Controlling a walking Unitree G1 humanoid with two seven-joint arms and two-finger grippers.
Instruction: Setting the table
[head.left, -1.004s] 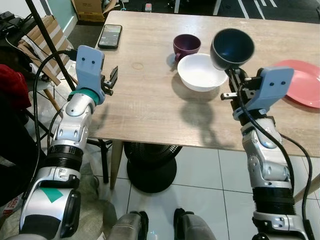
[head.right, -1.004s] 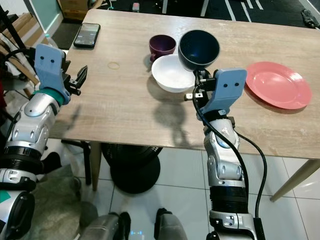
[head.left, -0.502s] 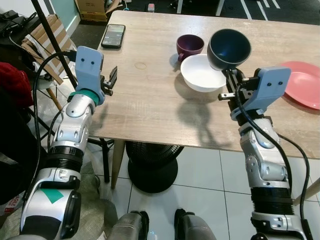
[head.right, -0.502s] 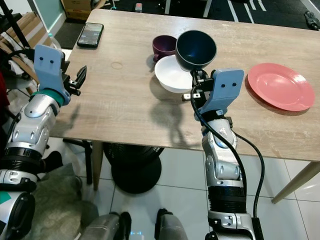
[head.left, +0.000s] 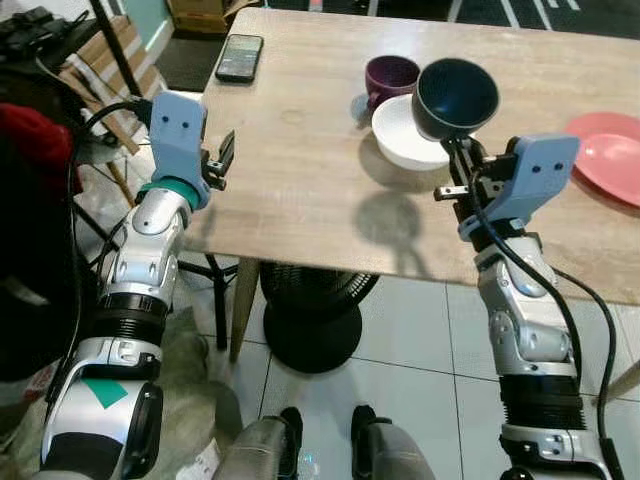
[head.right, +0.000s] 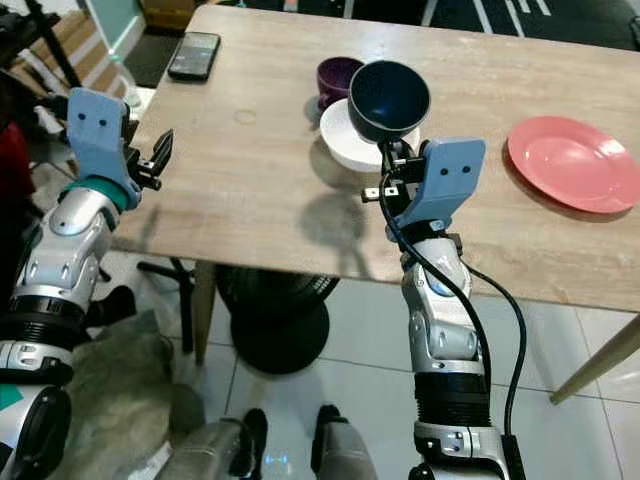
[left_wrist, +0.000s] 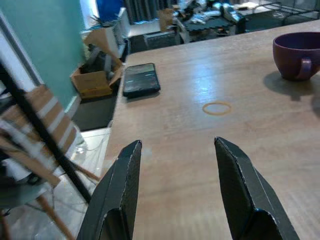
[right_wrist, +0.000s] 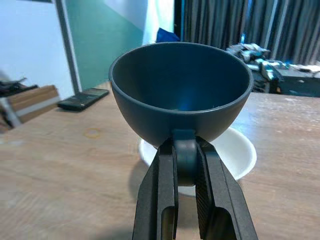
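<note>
A dark blue cup (head.left: 456, 97) hangs above the wooden table (head.left: 300, 180), my right gripper (head.left: 458, 162) shut on its handle. In the right wrist view the cup (right_wrist: 182, 90) sits upright between the fingers (right_wrist: 160, 195). Just behind it on the table lie a white bowl (head.left: 405, 138) and a purple cup (head.left: 390, 74). A pink plate (head.right: 575, 163) rests at the right side. My left gripper (head.left: 222, 160) is open over the table's left front corner with nothing in it; its fingers (left_wrist: 120, 192) point toward the table's far edge.
A black phone (head.left: 239, 57) and a rubber band (left_wrist: 217, 108) lie on the table's left part. A black fan base (head.left: 312, 330) stands under the table. A dark chair frame (head.left: 110, 60) and cardboard stand at the left. White floor tiles lie below.
The camera has drawn back, so the table sits higher in view. Both arms hold their poses, the blue cup still held up by the right gripper.
</note>
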